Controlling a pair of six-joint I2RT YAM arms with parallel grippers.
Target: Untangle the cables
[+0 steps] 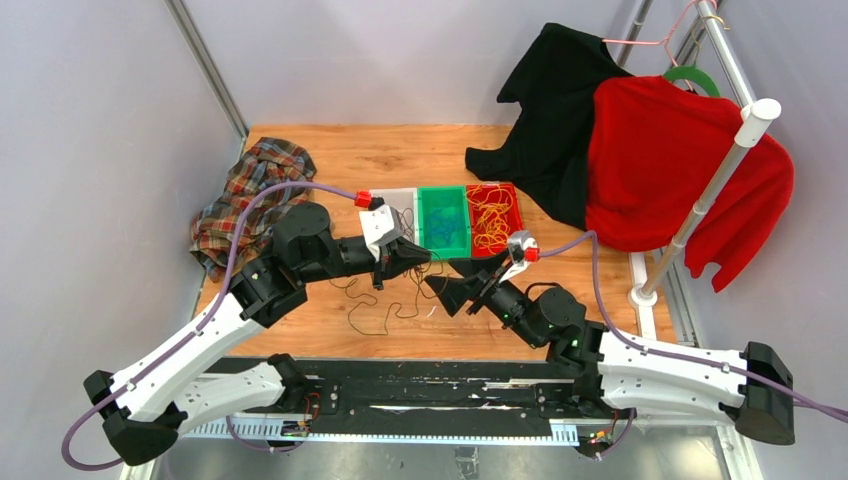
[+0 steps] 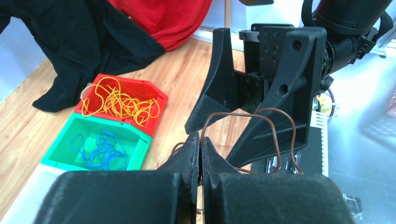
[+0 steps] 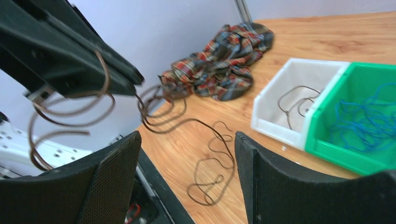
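Observation:
My left gripper (image 1: 417, 258) is shut on a thin dark cable (image 2: 232, 113) and holds it above the table; its loops arch out past the fingertips (image 2: 200, 145). More of the dark cable (image 1: 372, 318) trails down in coils on the wood (image 3: 232, 163). My right gripper (image 1: 452, 290) faces the left one, open, nothing between its fingers (image 3: 187, 140). The wire loops hang just in front of it. Yellow cables (image 2: 119, 100) lie in the red bin (image 1: 512, 205), blue cables (image 2: 100, 147) in the green bin (image 1: 443, 192). One dark cable (image 3: 296, 100) lies in the white bin (image 3: 273, 109).
A plaid cloth (image 1: 250, 195) is bunched at the table's left edge. A black garment (image 1: 545, 120) and a red one (image 1: 670, 170) hang from a rack (image 1: 700, 210) at the back right, the black one draping onto the table beside the red bin.

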